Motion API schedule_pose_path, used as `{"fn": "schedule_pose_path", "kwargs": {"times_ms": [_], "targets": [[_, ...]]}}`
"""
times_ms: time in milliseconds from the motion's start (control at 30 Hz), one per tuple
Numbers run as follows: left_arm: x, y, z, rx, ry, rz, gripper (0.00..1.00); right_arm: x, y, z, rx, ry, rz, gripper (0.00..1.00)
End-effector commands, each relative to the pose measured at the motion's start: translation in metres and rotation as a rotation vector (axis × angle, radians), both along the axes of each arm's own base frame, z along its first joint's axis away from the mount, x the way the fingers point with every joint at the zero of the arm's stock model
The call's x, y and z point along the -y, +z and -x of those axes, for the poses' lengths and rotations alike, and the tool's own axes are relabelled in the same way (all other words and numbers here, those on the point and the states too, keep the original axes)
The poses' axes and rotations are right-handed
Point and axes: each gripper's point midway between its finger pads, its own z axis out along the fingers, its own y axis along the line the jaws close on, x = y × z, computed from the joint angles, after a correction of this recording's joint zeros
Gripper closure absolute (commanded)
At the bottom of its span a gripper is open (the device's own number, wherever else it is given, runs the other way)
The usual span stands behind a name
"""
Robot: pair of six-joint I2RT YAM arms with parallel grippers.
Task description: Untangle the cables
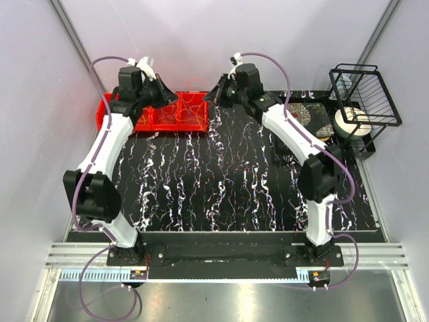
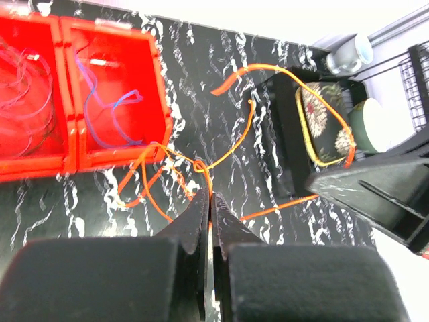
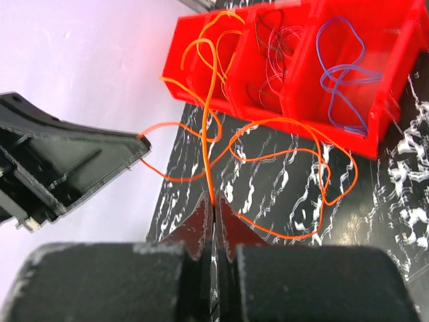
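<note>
The orange cable hangs in tangled loops above the black marbled table, strung between both grippers. My left gripper is shut on one strand of it, and one strand arcs toward the right gripper. My right gripper is shut on another strand of the orange cable. In the top view, the left gripper and right gripper are close together by the red bin. A blue cable lies in one bin compartment, and thin red and white cables in the one beside it.
A black wire basket stands at the back right with a green-and-white bowl beside it. A floral-patterned pad lies on a black tray there. Grey walls close in on the left and right.
</note>
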Motion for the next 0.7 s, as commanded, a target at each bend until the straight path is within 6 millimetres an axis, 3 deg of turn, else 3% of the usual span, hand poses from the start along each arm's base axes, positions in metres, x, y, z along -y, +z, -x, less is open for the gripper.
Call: {"fn": "schedule_pose_path", "kwargs": {"times_ms": [0,33,67,100,133,167,200,233,267,300,333,367,467,500,667], "targets": [[0.014,0.052,-0.024,0.19,-0.057,0.069,1.0,-0.01,0.004,-0.025,0.041,0.018,0.009,1.0],[0.015,0.052,-0.027,0.196,-0.06,0.071,1.0,-0.014,0.002,-0.029,0.042,0.024,0.012,1.0],[0.017,0.045,-0.034,0.189,-0.064,0.07,1.0,-0.016,0.018,-0.034,0.081,0.027,-0.005,1.0],[0.019,0.047,-0.039,0.211,-0.075,0.076,1.0,-0.021,0.001,-0.044,0.063,0.029,0.007,1.0],[0.021,0.046,-0.042,0.218,-0.083,0.082,1.0,-0.024,0.016,-0.048,0.092,0.036,-0.012,1.0],[0.024,0.04,-0.051,0.221,-0.088,0.093,1.0,-0.027,0.015,-0.052,0.091,0.041,-0.016,1.0],[0.026,0.041,-0.054,0.227,-0.104,0.105,1.0,-0.032,-0.005,-0.061,0.069,0.049,-0.005,1.0],[0.03,0.029,-0.062,0.203,-0.114,0.113,1.0,-0.033,0.01,-0.065,0.095,0.049,-0.024,1.0],[0.032,0.028,-0.066,0.202,-0.124,0.123,1.0,-0.035,0.008,-0.068,0.09,0.053,-0.031,1.0],[0.036,0.035,-0.069,0.215,-0.143,0.133,1.0,-0.04,-0.007,-0.074,0.074,0.061,-0.03,1.0],[0.037,0.026,-0.076,0.197,-0.145,0.138,1.0,-0.039,0.001,-0.078,0.092,0.058,-0.046,1.0],[0.038,0.025,-0.079,0.195,-0.146,0.144,1.0,-0.041,-0.008,-0.083,0.08,0.054,-0.047,1.0],[0.044,0.032,-0.092,0.226,-0.17,0.161,1.0,-0.042,-0.009,-0.09,0.103,0.044,-0.056,1.0],[0.044,0.031,-0.094,0.226,-0.178,0.165,1.0,-0.042,-0.006,-0.094,0.125,0.038,-0.067,1.0],[0.048,0.012,-0.112,0.201,-0.186,0.169,1.0,-0.038,-0.03,-0.114,0.121,-0.023,-0.077,1.0]]}}
